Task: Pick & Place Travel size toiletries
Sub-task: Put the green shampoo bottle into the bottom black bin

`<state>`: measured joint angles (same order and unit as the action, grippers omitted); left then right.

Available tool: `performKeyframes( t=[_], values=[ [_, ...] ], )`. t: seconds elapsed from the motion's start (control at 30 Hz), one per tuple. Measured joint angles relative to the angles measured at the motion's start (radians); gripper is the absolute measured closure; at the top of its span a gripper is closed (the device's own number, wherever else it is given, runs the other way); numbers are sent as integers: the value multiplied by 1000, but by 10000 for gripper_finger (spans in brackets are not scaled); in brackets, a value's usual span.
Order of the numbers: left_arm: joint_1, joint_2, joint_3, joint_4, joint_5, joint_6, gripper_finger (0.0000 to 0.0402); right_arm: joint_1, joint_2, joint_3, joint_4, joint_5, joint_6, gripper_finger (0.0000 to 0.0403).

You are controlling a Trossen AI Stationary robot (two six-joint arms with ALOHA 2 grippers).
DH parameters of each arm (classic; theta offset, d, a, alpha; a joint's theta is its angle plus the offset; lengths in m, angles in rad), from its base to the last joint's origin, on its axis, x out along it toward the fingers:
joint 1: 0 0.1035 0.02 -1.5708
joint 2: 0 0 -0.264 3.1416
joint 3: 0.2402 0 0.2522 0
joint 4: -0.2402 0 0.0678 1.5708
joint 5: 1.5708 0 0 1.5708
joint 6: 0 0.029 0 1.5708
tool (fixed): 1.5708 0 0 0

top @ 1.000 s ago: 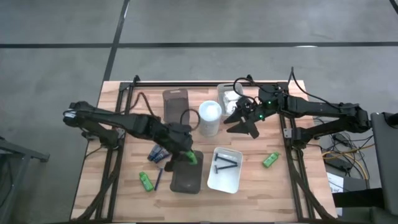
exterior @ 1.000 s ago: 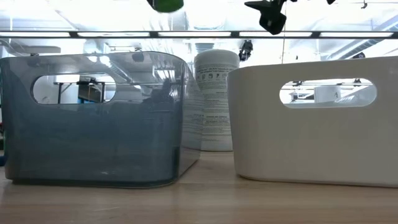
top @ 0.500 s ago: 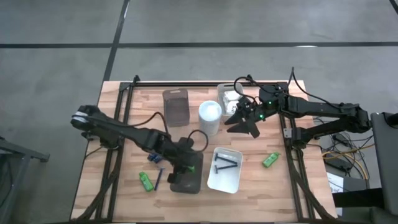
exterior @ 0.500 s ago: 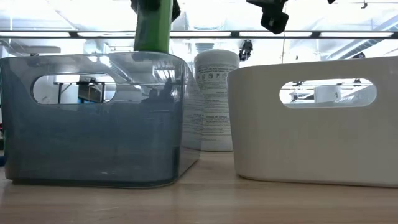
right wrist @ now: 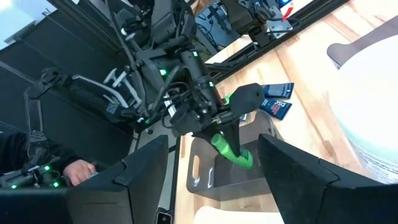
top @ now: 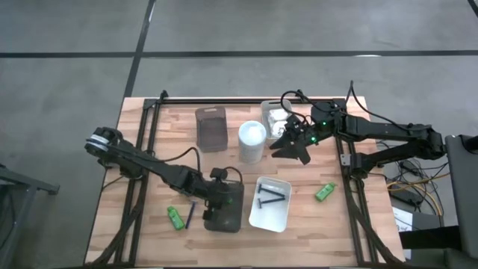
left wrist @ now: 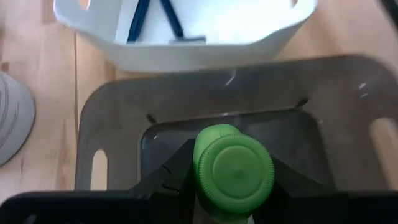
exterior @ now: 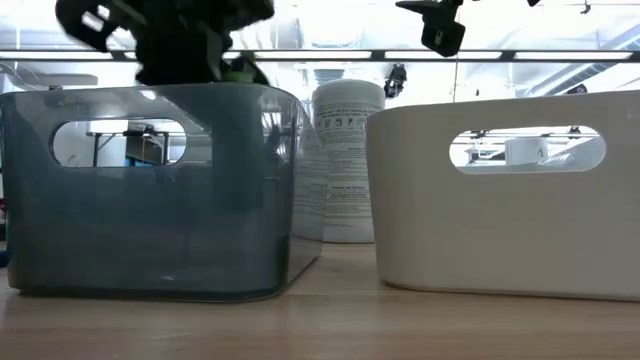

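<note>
My left gripper [left wrist: 233, 186] has come down over the grey tray [top: 224, 213] at the near edge of the table. A second ago it carried the green bottle [left wrist: 233, 169] above the tray; now the bottle hangs just inside the rim, cap toward the wrist camera, with both fingers clamped on its sides. The right wrist view shows the same bottle [right wrist: 231, 149] pointing down into the tray. I judge the placing nearly done: what remains is to let go and lift clear.

My right gripper [top: 297, 146] hovers beside the tall white cylinder [top: 252, 142], near the clear tray [top: 273, 113] with the white packets at the far side. Its fingers have narrowed a little over the last second but stand apart, with nothing between them.

Two green bottles are yet to be sorted: one [top: 175, 217] lies left of the grey tray, the other [top: 325, 192] right of the white tray [top: 270, 203]. The white tray holds the two razors [top: 269, 196]. The navy tubes [right wrist: 277, 99] lie on the wood to the left of the grey tray.

As for writing, the cylinder [exterior: 347, 160] carries blocks of small print and a row of symbols in the low view, and the navy tubes have white lettering, but I cannot read either.
</note>
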<state>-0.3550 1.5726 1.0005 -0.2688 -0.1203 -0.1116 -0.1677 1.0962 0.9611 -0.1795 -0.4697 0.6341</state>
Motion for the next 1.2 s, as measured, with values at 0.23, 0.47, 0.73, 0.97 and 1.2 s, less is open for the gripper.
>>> performKeyframes(
  t=[0.23,0.47,0.73,0.97,1.2],
  values=[
    [8,9,-68,67,-5,4,291,0,4,-3,1,20,-6,145],
    [30,10,-73,68,-5,14,287,0,8,-9,2,54,-13,134],
    [60,10,-87,68,-5,14,266,0,18,-12,1,54,-19,124],
    [66,8,-124,83,-6,5,264,0,18,-9,1,53,-50,116],
    [75,10,-106,74,-4,5,262,0,18,-10,1,53,-67,109]
  ],
)
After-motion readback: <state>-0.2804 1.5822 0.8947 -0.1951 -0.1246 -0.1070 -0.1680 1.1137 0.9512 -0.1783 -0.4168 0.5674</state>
